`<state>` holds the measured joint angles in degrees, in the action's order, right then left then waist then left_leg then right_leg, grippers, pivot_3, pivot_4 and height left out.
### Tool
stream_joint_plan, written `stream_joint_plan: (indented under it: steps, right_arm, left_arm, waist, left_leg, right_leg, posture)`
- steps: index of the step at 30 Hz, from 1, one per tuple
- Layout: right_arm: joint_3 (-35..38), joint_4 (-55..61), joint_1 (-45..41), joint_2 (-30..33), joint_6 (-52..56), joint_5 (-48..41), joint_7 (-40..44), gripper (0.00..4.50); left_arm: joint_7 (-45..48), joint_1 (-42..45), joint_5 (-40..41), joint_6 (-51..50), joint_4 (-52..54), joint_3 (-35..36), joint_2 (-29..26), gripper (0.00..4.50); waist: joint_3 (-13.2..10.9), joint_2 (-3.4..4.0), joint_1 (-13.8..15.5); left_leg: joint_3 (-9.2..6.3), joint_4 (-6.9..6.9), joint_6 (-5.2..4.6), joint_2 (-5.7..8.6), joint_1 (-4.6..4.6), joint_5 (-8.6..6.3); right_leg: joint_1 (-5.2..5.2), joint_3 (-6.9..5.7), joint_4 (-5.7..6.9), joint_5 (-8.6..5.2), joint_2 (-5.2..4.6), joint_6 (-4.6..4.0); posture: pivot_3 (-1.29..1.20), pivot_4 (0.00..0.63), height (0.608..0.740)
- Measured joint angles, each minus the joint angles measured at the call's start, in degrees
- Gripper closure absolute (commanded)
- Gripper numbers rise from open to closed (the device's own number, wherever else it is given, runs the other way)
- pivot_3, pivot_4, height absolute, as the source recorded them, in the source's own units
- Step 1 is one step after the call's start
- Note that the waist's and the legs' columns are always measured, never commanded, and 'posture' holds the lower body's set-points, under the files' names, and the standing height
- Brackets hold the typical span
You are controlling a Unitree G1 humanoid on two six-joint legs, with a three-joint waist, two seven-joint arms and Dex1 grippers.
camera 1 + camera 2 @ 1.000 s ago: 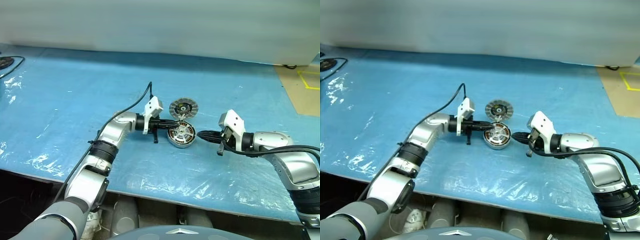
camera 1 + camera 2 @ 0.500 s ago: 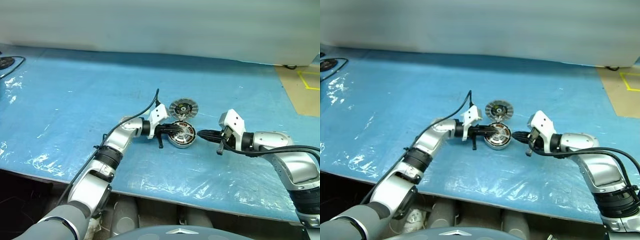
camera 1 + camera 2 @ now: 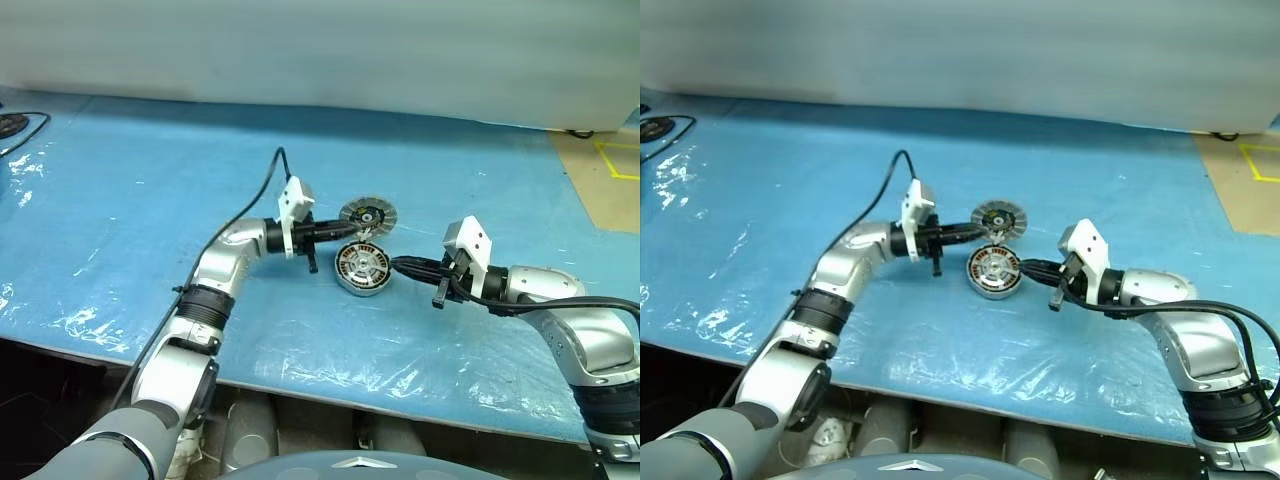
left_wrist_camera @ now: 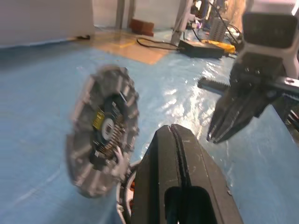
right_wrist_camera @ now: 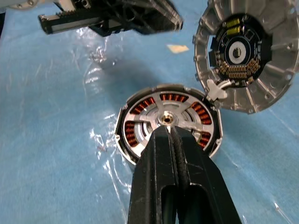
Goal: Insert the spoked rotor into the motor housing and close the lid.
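The motor housing, a round silver ring with copper windings, lies flat on the blue table. The finned lid stands tilted on edge, touching the housing's far rim, its dark hub facing me. My left gripper is shut and empty, pointing level with its tips just left of the lid. My right gripper is shut too, holds nothing, and its tips sit at the housing's right rim, reaching over the housing toward its shiny hub.
Blue plastic sheeting covers the table, whose front edge runs close to me. A dark cable and round object lie at the far left. A brown surface with yellow tape adjoins the table at the far right.
Half a second ago the left gripper's tips rested on the housing; they have since lifted and drawn back to beside the lid. The right gripper, housing and lid stayed put.
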<state>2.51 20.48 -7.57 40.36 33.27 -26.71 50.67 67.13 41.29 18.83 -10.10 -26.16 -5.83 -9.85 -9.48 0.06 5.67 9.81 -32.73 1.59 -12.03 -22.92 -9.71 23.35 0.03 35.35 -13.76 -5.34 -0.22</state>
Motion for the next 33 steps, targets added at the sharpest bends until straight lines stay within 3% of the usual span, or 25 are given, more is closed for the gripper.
stream_joint_plan:
  steps: [5,11,20,33]
  right_arm:
    - [2.42,1.68,6.87,-2.43,-5.31,-0.65,-0.12,4.5]
    - [3.04,1.84,12.95,-2.81,-11.62,0.19,1.75,4.5]
    - [3.15,1.82,13.5,-2.75,-14.51,0.31,1.99,4.5]
    - [5.77,5.68,15.89,-1.6,-13.71,-0.45,0.09,4.5]
  left_arm:
    - [-0.15,6.18,0.85,2.21,-3.89,3.79,-0.95,4.49]
    - [-1.0,15.48,0.01,10.8,-18.96,6.8,-1.08,4.49]
    - [-2.64,25.6,-3.78,21.79,-40.88,9.2,2.01,4.49]
    - [-6.31,27.85,-11.92,24.52,-48.83,8.59,9.37,4.49]
  waist:
    - [0.0,0.0,0.19]
    - [0.0,-0.01,0.19]
    - [-0.04,-0.07,0.34]
    - [-0.06,-0.1,0.56]
  left_leg:
    - [-0.01,0.01,0.0,0.03,-0.12,0.01]
    - [-0.04,0.0,0.02,0.04,-0.12,0.0]
    - [-0.19,0.0,0.12,0.13,-0.21,0.06]
    - [-0.39,-0.01,0.1,0.15,-0.27,0.05]
  right_leg:
    - [0.03,-0.04,-0.11,0.0,-0.02,0.01]
    - [0.01,-0.05,-0.15,0.02,-0.01,0.04]
    - [-0.05,-0.13,-0.27,0.18,-0.05,0.31]
    - [-0.11,-0.29,-0.29,0.23,-0.08,0.39]
  posture:
    - [0.0,0.15,0.74]
    - [0.0,0.15,0.74]
    - [0.0,0.15,0.74]
    - [0.0,0.15,0.74]
